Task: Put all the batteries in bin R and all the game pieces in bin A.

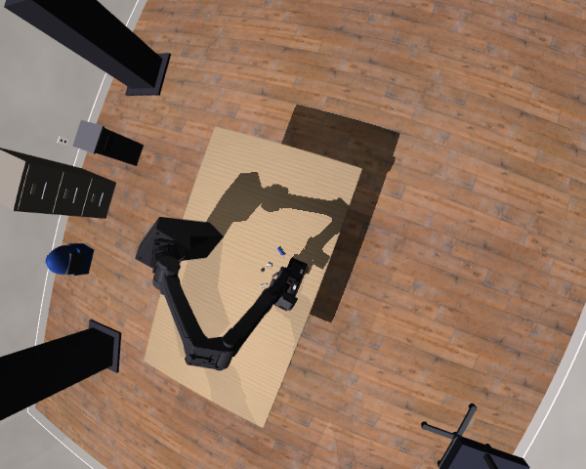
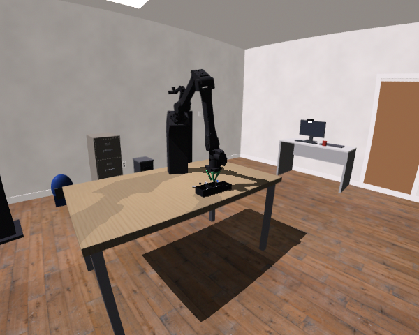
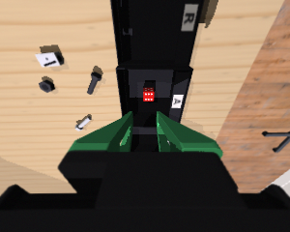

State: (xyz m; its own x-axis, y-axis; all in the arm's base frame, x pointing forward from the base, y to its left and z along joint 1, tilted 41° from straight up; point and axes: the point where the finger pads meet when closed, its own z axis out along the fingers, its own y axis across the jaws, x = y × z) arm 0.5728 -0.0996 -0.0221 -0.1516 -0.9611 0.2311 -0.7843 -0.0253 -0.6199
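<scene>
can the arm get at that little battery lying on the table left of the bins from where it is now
Probably yes. The battery lies in the open beside bin A, nothing over it, and the tool hangs empty just above, a red die already in that bin.

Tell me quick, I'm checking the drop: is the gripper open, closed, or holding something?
Gripper: partly open, holding nothing; the die lies in bin A below it.
</scene>
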